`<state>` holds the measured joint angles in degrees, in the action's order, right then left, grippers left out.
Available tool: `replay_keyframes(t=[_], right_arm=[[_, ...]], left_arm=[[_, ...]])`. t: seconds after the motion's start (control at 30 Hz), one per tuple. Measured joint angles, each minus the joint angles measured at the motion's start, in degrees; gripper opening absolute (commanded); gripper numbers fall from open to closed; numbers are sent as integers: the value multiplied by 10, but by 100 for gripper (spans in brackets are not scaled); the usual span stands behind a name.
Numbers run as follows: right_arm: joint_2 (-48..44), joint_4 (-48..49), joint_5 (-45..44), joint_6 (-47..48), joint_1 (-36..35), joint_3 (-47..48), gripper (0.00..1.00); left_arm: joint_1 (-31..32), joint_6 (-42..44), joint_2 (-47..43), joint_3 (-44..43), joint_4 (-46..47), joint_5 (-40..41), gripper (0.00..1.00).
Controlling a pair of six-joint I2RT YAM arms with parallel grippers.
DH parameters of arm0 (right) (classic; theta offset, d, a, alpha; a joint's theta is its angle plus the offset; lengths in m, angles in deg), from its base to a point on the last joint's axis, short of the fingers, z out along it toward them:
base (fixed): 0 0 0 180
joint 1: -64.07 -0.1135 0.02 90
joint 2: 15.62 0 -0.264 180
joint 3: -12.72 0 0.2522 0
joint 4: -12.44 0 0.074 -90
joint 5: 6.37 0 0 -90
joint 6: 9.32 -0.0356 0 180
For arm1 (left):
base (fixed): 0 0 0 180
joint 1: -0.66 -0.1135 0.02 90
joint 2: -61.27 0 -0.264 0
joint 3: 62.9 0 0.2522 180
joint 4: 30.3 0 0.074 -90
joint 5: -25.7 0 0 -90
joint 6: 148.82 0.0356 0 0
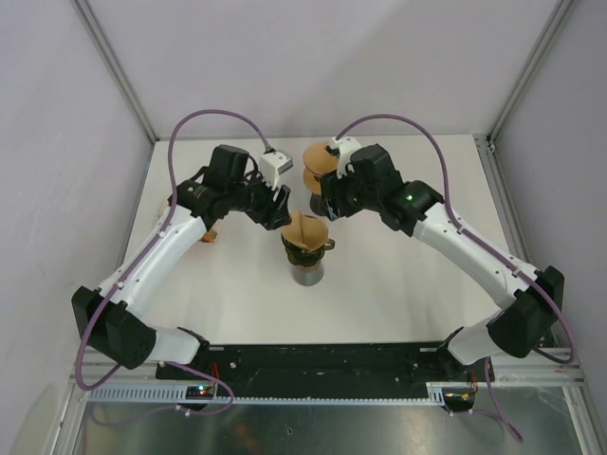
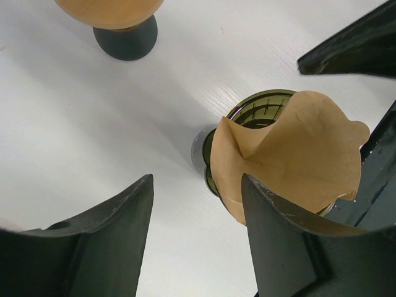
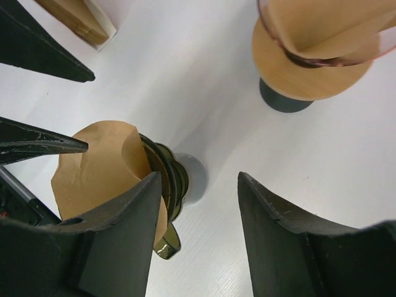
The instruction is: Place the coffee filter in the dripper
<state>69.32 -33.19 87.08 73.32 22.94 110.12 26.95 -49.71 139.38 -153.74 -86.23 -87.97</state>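
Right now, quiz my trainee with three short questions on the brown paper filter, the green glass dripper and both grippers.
1. True or false: the brown paper coffee filter sits in the dark green glass dripper.
2. The left gripper is: A) shut on the filter; B) open; C) out of view.
3. How many drippers show in the right wrist view?
Key: 1 true. 2 B. 3 two, the green one and the wooden-collared dripper.

Bright, diffuse overhead light; white matte tabletop (image 1: 398, 284) evenly lit; soft grey shadows spread from the dark smoked-glass dripper (image 2: 260, 106) and the round black stand base (image 2: 127, 43); faint glints on the glass rim; wrist views stretched toward edges; overhead view sharp.
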Motion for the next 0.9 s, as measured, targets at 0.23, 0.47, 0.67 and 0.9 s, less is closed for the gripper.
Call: replay_keyframes(t=[0.23, 0.47, 0.67, 0.9], right_arm=[[-26, 0, -17, -1, 13, -4, 57], [-33, 0, -10, 3, 14, -18, 58], [-54, -7, -8, 6, 39, -27, 59], [-90, -2, -6, 4, 110, -77, 60]], left_arm=[[0, 0, -3, -3, -3, 9, 64], [-2, 0, -5, -4, -9, 27, 68], [-30, 0, -14, -16, -14, 46, 75], [-101, -1, -32, -26, -4, 60, 78]])
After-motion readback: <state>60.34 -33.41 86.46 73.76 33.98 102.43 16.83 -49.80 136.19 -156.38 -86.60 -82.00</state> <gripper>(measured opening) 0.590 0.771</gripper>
